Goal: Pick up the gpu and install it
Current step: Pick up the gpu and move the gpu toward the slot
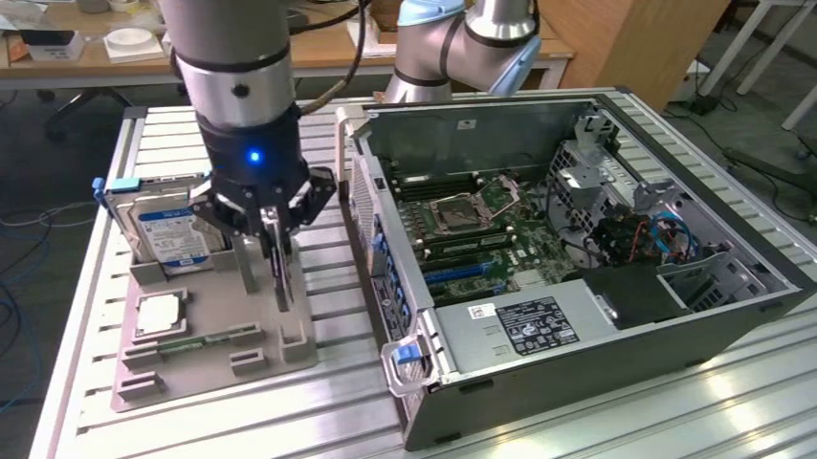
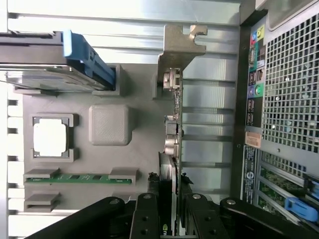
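1. Slatted metal table (image 1: pixel 638 421) is taken up by two things: a grey tray (image 1: pixel 217 368) at the exterior view's left and an open case (image 1: pixel 613 335) at its right, set just beside each other.
2. On the tray a hard drive (image 1: pixel 166 234) is stood on edge at the far end, and a processor (image 1: pixel 160 314) is laid flat and a memory stick (image 1: pixel 205 339) stood on edge nearer the camera.
3. The gripper (image 1: pixel 272 225) is hung straight down over the tray, on the side nearest the case.
4. The gpu (image 1: pixel 281 277) is clasped between the fingers (image 2: pixel 149 211): one finger is pressed to each face and the card is held on edge, upright.
5. Whether its lower edge is seated in the tray or lifted clear of it cannot be told.
6. In the wrist view the card is seen edge-on as a thin line, with its bracket (image 2: pixel 180 45) at the end far from the fingers, toward the hard drive.
7. Its long axis is thus laid level along the tray, roughly parallel to the case's rear panel (image 2: pixel 254 99).
8. The one relation that matters is judged to be this: the motherboard (image 1: pixel 498 239) with its blue slots (image 1: pixel 460 273) lies to the exterior view's right of the card, beyond the case wall and well apart from the gripper.
9. The install is judged not yet done, since no card is seen in the slots.
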Robot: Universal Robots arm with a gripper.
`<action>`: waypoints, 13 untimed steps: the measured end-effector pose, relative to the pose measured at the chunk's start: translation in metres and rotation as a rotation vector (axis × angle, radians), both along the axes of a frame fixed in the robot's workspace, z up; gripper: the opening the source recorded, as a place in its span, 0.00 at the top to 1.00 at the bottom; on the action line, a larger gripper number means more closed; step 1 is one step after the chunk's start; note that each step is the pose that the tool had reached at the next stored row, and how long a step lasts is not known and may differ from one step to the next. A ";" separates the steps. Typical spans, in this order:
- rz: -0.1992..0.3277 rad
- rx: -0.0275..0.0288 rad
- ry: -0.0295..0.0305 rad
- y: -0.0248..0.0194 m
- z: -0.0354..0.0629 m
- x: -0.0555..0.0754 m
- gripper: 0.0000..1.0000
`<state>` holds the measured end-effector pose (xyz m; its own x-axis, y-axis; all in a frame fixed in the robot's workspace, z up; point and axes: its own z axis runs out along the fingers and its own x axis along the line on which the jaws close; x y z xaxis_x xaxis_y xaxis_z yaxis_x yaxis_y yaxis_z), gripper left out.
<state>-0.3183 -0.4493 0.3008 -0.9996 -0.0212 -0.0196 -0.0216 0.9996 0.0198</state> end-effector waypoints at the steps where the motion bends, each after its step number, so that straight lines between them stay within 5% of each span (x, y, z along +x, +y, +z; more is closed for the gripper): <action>1: 0.000 -0.0009 0.0000 0.0000 0.0045 0.000 0.74; 13: 0.000 -0.0074 0.0000 0.0000 0.0591 0.000 0.74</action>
<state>-0.3183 -0.4493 0.3599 -0.9996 -0.0213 -0.0194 -0.0215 0.9997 0.0125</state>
